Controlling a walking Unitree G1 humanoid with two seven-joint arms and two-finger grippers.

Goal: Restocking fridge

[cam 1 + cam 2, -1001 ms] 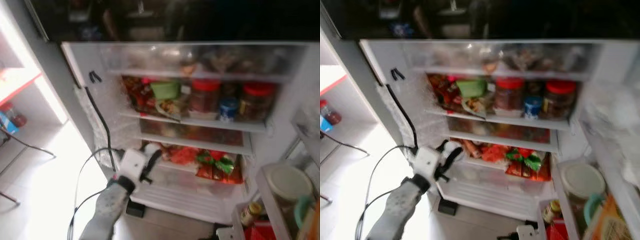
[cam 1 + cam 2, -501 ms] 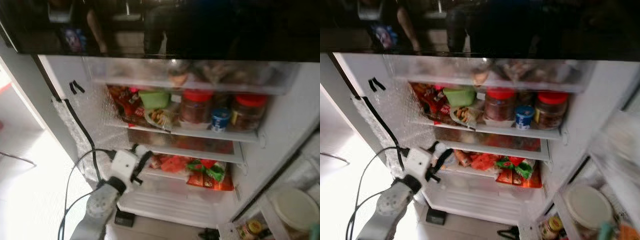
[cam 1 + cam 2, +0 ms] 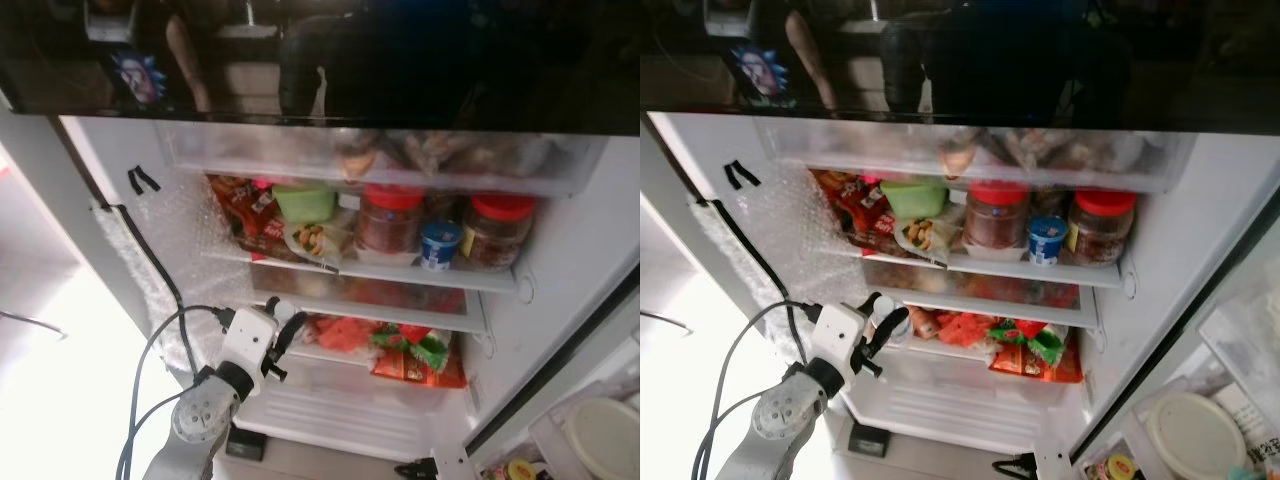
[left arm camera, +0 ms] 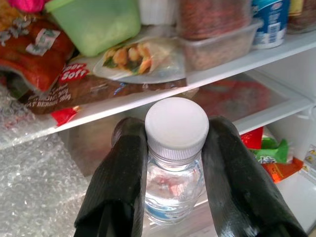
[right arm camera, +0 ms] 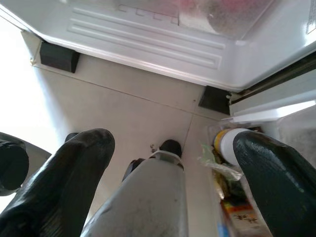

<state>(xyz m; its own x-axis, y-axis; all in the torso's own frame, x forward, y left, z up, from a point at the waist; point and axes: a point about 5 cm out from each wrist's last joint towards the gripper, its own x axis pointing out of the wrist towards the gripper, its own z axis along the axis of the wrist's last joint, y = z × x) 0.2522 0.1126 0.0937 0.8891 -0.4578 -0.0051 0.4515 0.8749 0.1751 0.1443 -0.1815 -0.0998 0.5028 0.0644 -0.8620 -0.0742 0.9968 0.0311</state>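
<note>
Left claw (image 4: 175,163) pinching white-capped water bottle (image 4: 175,163) before the fridge's (image 3: 560,300) lower shelf (image 4: 232,116).

Water bottle (image 4: 174,185): clear glossy plastic, with a matt white ribbed cap (image 4: 177,127).
Left gripper (image 4: 173,163): fingers (image 4: 123,177) of smooth black plastic with a dull sheen.
Fridge shelf (image 4: 237,64), above the bottle: white plastic, smooth.
Bubble wrap (image 4: 34,182), beside the bottle: clear, dimpled film.
Green tub (image 4: 94,22), on that shelf: translucent matt plastic.
Red packets (image 4: 29,42), beside the tub: glossy printed foil.
Floor (image 5: 123,103): pale smooth tiles.
</note>
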